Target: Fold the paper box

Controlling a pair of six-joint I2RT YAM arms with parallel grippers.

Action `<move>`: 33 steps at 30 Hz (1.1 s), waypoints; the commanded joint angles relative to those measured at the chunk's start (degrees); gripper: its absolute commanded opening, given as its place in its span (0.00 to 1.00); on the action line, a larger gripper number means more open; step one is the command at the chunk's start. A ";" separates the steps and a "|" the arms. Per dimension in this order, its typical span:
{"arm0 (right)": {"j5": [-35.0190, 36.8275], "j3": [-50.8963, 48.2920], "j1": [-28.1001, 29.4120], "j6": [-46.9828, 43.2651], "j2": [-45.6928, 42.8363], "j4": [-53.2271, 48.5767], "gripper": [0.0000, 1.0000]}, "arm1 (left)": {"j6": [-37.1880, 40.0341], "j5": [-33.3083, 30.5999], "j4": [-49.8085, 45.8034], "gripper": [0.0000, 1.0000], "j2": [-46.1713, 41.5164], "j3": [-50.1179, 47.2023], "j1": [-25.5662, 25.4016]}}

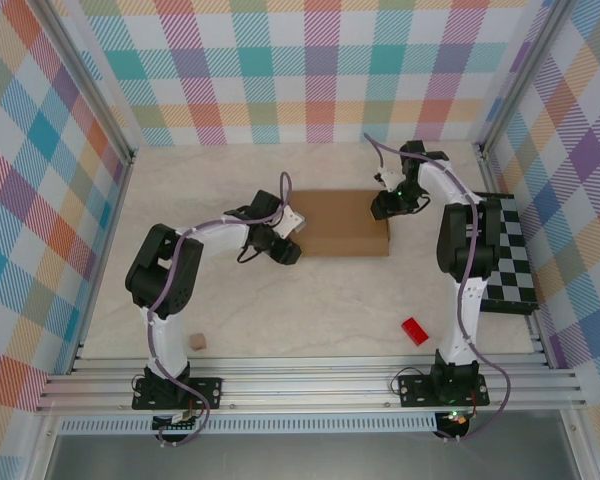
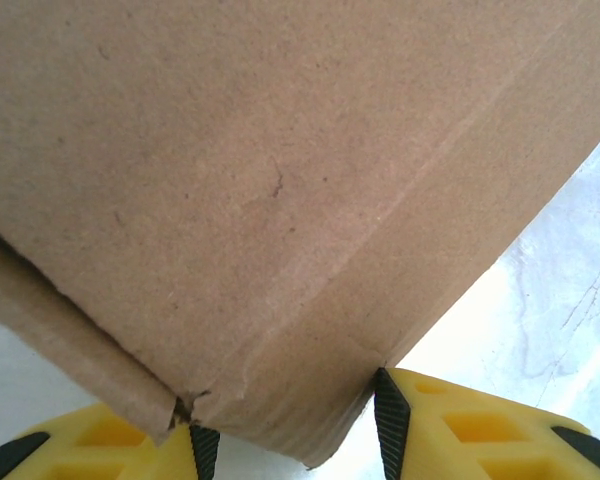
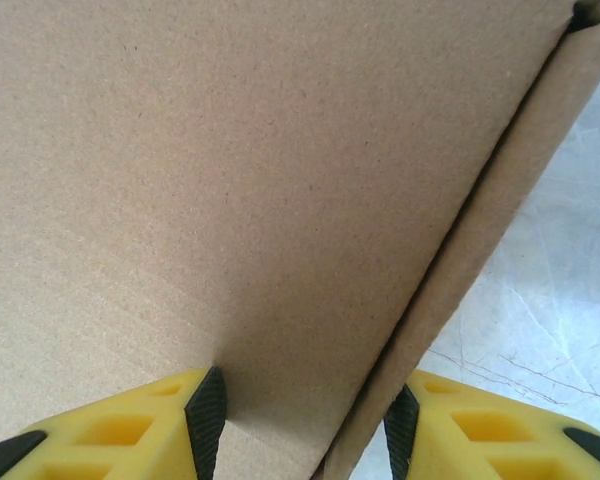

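The paper box (image 1: 340,222) is a flat brown cardboard mailer lying closed in the middle of the table. My left gripper (image 1: 292,240) is at its near left corner. In the left wrist view that gripper (image 2: 295,435) straddles a slightly torn corner of the box (image 2: 280,180), with both black pads against the cardboard. At the box's right end is my right gripper (image 1: 383,207). The right wrist view shows this gripper (image 3: 302,425) part open across the box's edge, one pad on the wide face and the other at the side wall.
A small red block (image 1: 414,331) lies near the right arm's base. A tiny tan cube (image 1: 197,342) sits near the left arm's base. A black-and-white checkerboard (image 1: 508,255) lies along the right wall. Plaid walls enclose the table on three sides.
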 commanded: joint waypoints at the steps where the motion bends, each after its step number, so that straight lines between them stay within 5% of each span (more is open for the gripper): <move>1: -0.82 -1.29 1.34 -2.91 4.94 -2.85 0.47 | 0.65 -4.59 5.01 0.49 -3.07 -1.57 -3.26; 6: 1.08 -1.93 1.27 -3.77 4.43 -2.35 0.47 | -5.98 -13.40 8.83 0.64 -5.93 -5.29 -2.86; 13: 0.39 -2.79 1.25 -4.68 3.81 -1.80 0.47 | -8.08 2.90 4.15 0.82 -2.46 -0.45 4.30; 21: -2.10 -3.52 1.25 -5.70 3.15 -1.15 0.47 | 2.31 13.58 -4.67 0.84 2.19 7.20 3.43; 29: -1.76 -3.53 1.08 -6.33 2.86 -1.40 0.47 | 4.67 5.70 -11.93 0.85 3.50 10.86 0.35; 33: -2.52 -2.29 0.78 -6.97 3.15 -2.17 0.47 | 3.73 2.00 -10.95 0.86 -0.25 5.32 -2.91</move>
